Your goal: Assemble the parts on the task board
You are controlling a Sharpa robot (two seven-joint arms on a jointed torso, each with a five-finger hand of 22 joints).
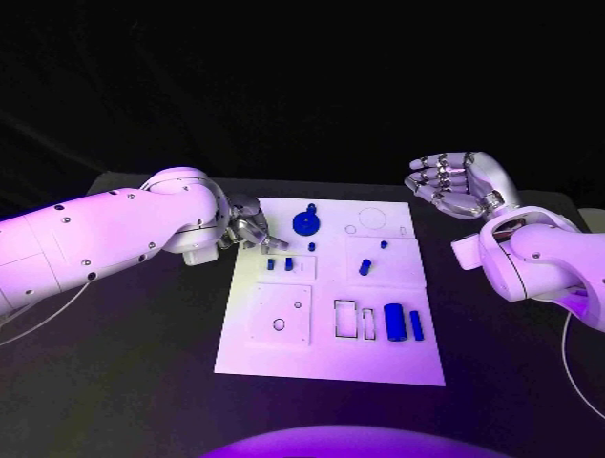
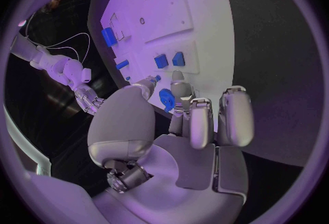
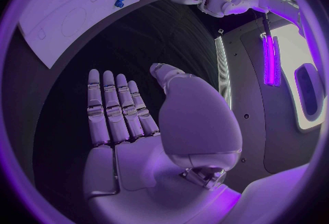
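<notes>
Fingers of right hand (image 1: pixel 457 185) spread, empty, off the task board (image 1: pixel 333 358); left hand (image 1: pixel 248 229) curled, grip unclear.

**A robotics lab test bench**

A black table (image 1: pixel 137 382) is standing against a dark backdrop, carrying a white task board (image 1: pixel 333 363) with outlined slots and small blue parts (image 1: pixel 395 322). Cables (image 1: pixel 28 320) are trailing off the table's near left side, suggesting a lab setup.

A black table (image 1: pixel 137 382) spreads under everything, its surface dark and matte; thin pale cables (image 1: pixel 592 382) trail across it near both side edges.
</notes>
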